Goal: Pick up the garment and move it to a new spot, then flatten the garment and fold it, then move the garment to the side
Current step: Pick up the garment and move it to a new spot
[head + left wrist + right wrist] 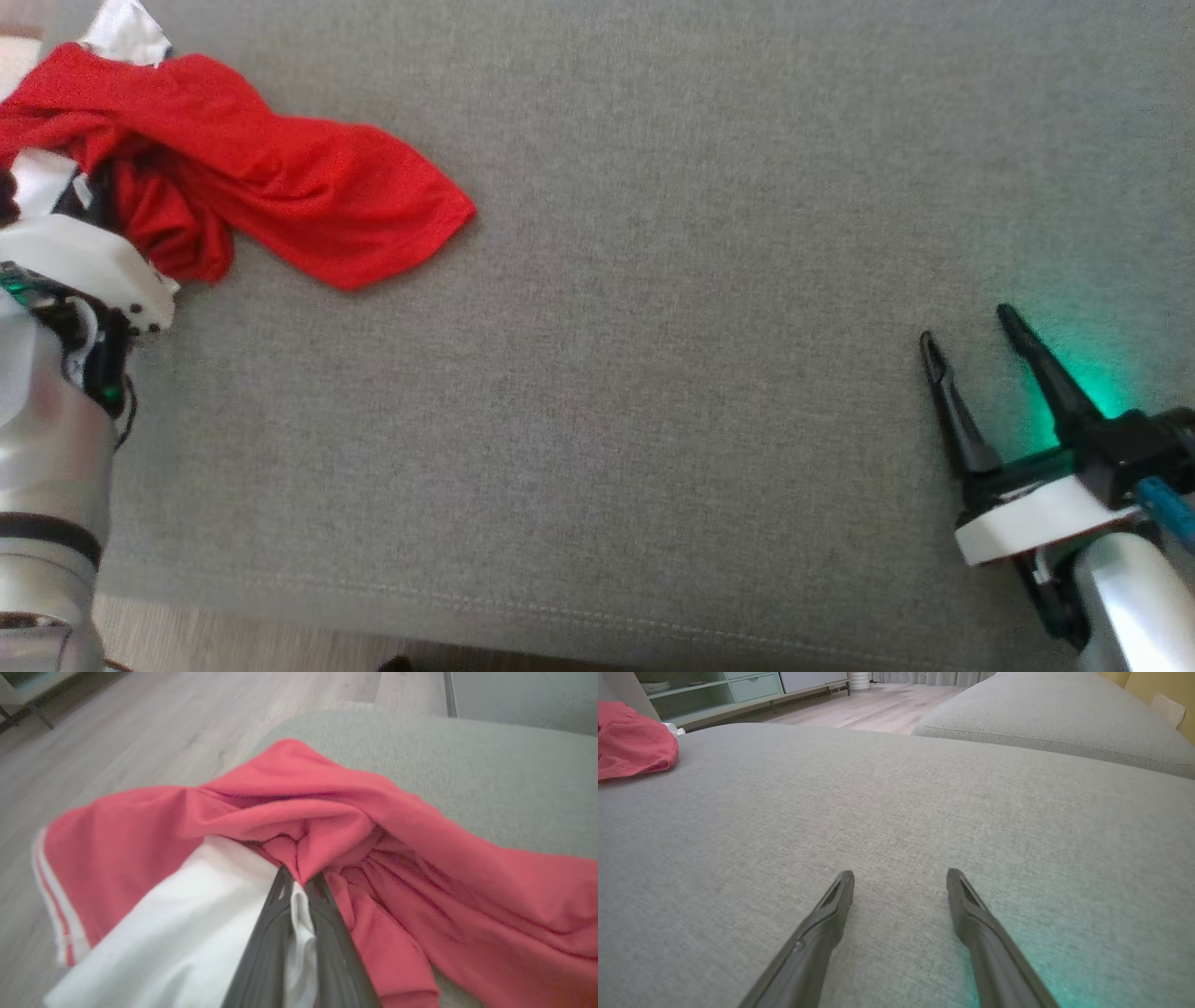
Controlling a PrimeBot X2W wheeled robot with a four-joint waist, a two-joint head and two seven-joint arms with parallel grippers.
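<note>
Count: two end effectors, one garment, two cushions, one cabinet.

Nearest, the right end effector (969,329) sits well apart from the garment (308,187), far off to its right. Its two dark fingers are spread wide over the bare grey cushion (653,373), and a green glow (1092,373) tints the fabric beside it. Whether the tips touch the cushion cannot be told.

The left end effector (299,879) is at the garment itself, its two fingers pressed nearly together and pinching cloth. A strip of white fabric runs between them, and a red fold covers their tips, so the tips are hidden. From the head camera, the left arm (47,448) rises at the garment's near-left edge, and its pale wrist housing covers part of the cloth.

The garment is one crumpled piece, red with white panels and a white-striped hem (51,896). It lies at the cushion's far left corner, with one long red lobe trailing out to the right. Its left part runs off the head view's frame, and what kind of garment it is cannot be made out. In the left wrist view its striped end reaches past the cushion's edge, with the wooden floor (163,728) behind it.

Beyond the garment and to its right lies the second cushion (1041,714), with no strip of floor between the two cushions. Directly behind the garment stands a pale green cabinet (738,690), cut off at the top.
</note>
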